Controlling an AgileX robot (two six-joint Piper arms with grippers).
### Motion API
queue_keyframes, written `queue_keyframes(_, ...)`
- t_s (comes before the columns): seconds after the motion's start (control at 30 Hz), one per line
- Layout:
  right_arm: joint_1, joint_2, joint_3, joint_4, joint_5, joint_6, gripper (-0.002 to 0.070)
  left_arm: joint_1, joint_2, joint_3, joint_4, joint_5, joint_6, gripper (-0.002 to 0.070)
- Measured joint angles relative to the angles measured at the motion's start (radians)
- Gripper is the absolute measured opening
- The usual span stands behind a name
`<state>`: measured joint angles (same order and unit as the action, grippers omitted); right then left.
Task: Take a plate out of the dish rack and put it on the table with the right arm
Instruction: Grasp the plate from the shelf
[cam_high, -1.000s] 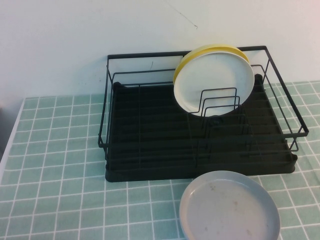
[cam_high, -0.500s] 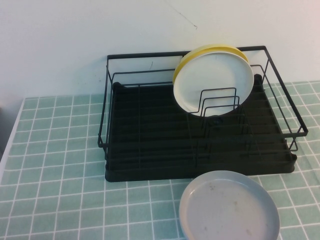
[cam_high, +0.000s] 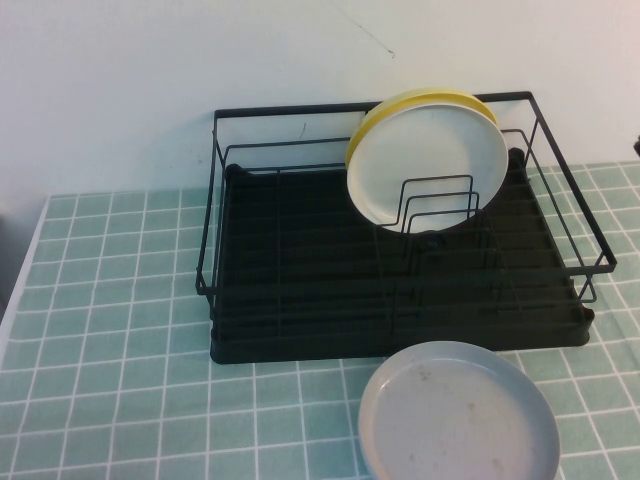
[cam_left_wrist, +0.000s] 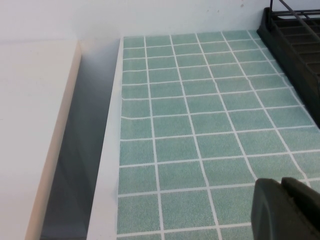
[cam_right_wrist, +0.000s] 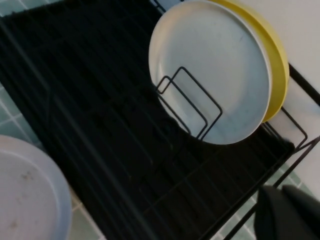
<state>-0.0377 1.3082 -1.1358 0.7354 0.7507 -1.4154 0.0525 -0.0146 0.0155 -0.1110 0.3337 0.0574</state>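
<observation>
A black wire rack is set toward the far edge of the pale-green tiled desk, right of its middle. The white plate is stood upright in the wire dividers at the far right of the rack. A yellow plate is leaned directly behind it, seemingly touching. A grey plate is laid flat at the near edge of the desk, just in front of the rack.

Just a tip of the right arm is seen from the high view. Only a dark corner of the right pincer is caught by its own camera, held above the right side of the rack, apart from the plate. It is pressed together. The left pincer is held over bare tiles near the left edge of the desk, with the rack off to one side; it is pressed together too.

Nothing on the desk has been shifted over the last second: rack and all three plates are found where they were. The plate is judged not yet grasped, and the task barely begun; an approach by the right arm is still needed
</observation>
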Motion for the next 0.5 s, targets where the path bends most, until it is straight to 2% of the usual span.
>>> queue_keyframes(0.1, 0.002, 0.132, -0.091, 0.005, -0.004, -0.058, 0.0000, 0.000, 0.000, 0.000, 0.000, 0.000, 0.000, -0.0003)
queue_keyframes(0.17, 0.006, 0.222, -0.155, 0.005, -0.006, -0.092, 0.0028, 0.000, 0.000, 0.000, 0.000, 0.000, 0.000, -0.0003)
queue_keyframes(0.23, 0.017, 0.297, -0.208, 0.005, -0.012, -0.120, 0.0104, 0.000, 0.000, 0.000, 0.000, 0.000, 0.000, -0.0003)
queue_keyframes(0.33, 0.040, 0.402, -0.281, 0.005, -0.018, -0.205, 0.0286, 0.000, 0.000, 0.000, 0.000, 0.000, 0.000, -0.0003)
queue_keyframes(0.4, 0.059, 0.459, -0.320, 0.005, -0.036, -0.248, 0.0372, 0.000, 0.000, 0.000, 0.000, 0.000, 0.000, -0.0003)
queue_keyframes(0.5, 0.094, 0.526, -0.367, 0.005, -0.105, -0.273, 0.0424, 0.000, 0.000, 0.000, 0.000, 0.000, 0.000, -0.0003)
